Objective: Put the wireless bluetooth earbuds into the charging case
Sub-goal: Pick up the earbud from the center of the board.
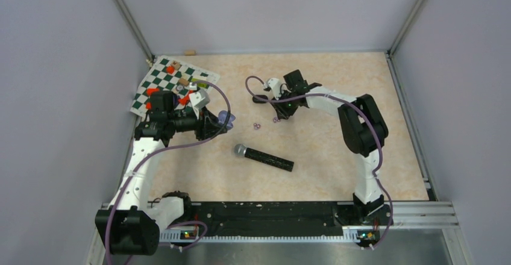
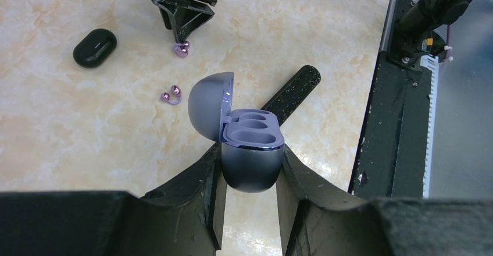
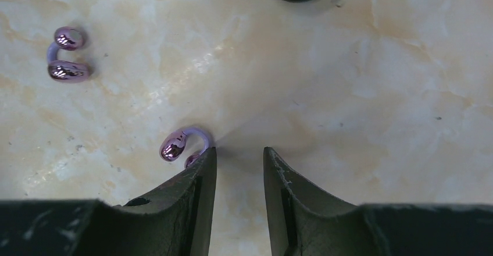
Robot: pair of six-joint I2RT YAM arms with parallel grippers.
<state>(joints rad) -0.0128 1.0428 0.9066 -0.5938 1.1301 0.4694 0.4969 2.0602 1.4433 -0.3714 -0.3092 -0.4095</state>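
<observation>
My left gripper [image 2: 251, 163] is shut on the purple charging case [image 2: 252, 151], held above the table with its lid flipped open and both wells empty. Two purple clip-shaped earbuds lie on the table. One earbud [image 3: 177, 142] sits just outside the left finger of my right gripper [image 3: 239, 154], touching that finger's tip. The jaws of the right gripper are open with only bare table between them. The other earbud [image 3: 67, 55] lies apart, further left. From the top, the right gripper [image 1: 278, 118] points down right of the case [image 1: 226, 118].
A closed black case [image 2: 95, 47] lies beyond the right gripper. A black microphone [image 1: 264, 156] lies in the table's middle, below the held case. A green chequered mat [image 1: 163, 78] with small pieces sits at the back left. The arms' base rail [image 2: 401, 122] runs along the near edge.
</observation>
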